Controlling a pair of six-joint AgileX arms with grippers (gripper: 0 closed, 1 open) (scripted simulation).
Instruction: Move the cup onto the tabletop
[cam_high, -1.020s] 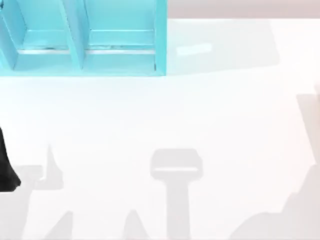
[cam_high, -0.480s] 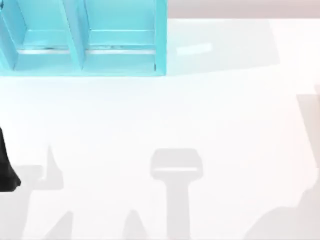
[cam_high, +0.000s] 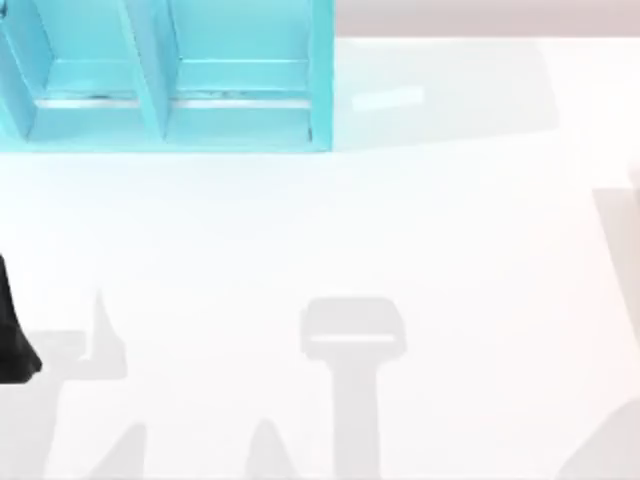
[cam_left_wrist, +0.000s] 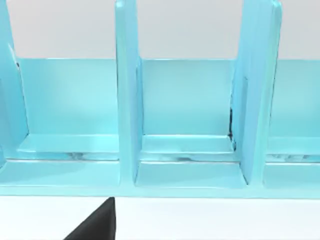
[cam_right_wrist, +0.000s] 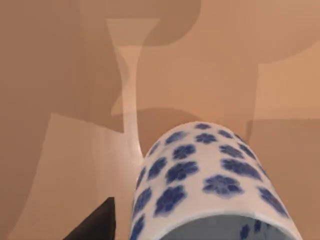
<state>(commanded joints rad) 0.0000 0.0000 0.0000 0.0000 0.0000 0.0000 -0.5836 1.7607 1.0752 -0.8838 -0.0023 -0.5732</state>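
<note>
Cut off or unclear: the cup (cam_right_wrist: 210, 175) (white, blue flower print) is close under my right wrist camera, mouth toward the lens, with its rim cut by the frame edge. One black part of my right hand (cam_right_wrist: 97, 226) shows just beside it. I cannot tell how far that hand is open, nor whether it has hold of the cup. Below the cup lies a tan surface (cam_right_wrist: 60, 100) crossed by shadows; contact between the two cannot be judged.

Pose: my left arm (cam_high: 12, 335) sits at the left edge of the white bench (cam_high: 450, 250). My left hand (cam_left_wrist: 97, 227) faces the turquoise shelf unit (cam_left_wrist: 127, 100) (opening cannot be determined).
</note>
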